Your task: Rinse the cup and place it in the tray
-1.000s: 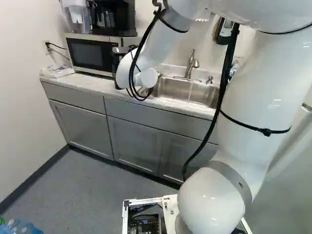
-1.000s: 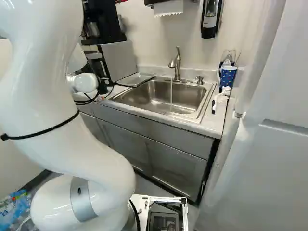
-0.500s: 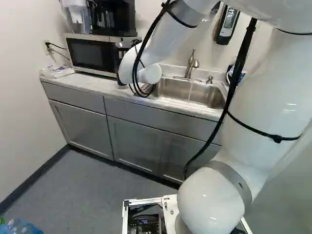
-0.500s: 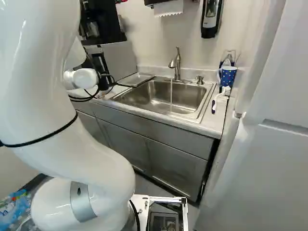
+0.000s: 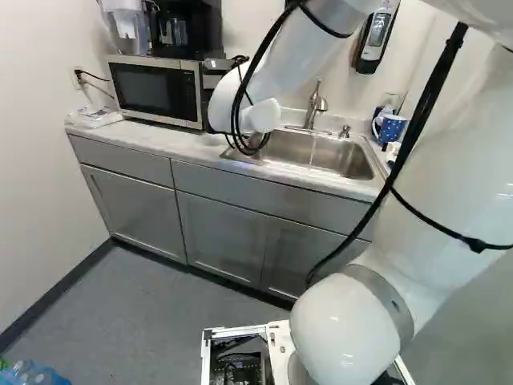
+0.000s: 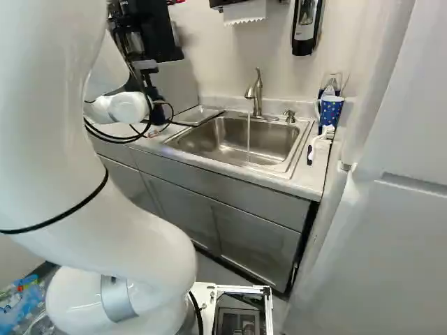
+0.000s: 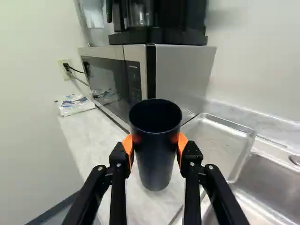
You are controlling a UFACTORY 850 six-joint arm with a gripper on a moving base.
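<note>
My gripper [image 6: 156,99] is partly seen beside the white wrist in the right base view, its fingertips not discernible there. In the wrist view, the gripper [image 7: 156,143] is shut on a dark cup [image 7: 156,159], with an orange pad against either side. The cup is held mouth up over the counter before the microwave. The metal tray [image 7: 220,140] lies on the counter beyond the cup, between microwave and sink [image 6: 230,139]; it looks bare inside. Water [image 6: 248,136] runs from the faucet [image 6: 257,94] into the sink.
The microwave [image 5: 156,90] carries a coffee maker [image 5: 186,30]. A blue spotted mug [image 6: 331,110], a glass and a brush [image 6: 321,143] stand or lie right of the sink. A tall white door or panel [image 6: 398,209] flanks the counter's right end.
The forearm and wrist have shifted right in the left base view, and the wrist slightly right with the gripper rising in the right one. The mug now shows in the left base view. The base has stayed.
</note>
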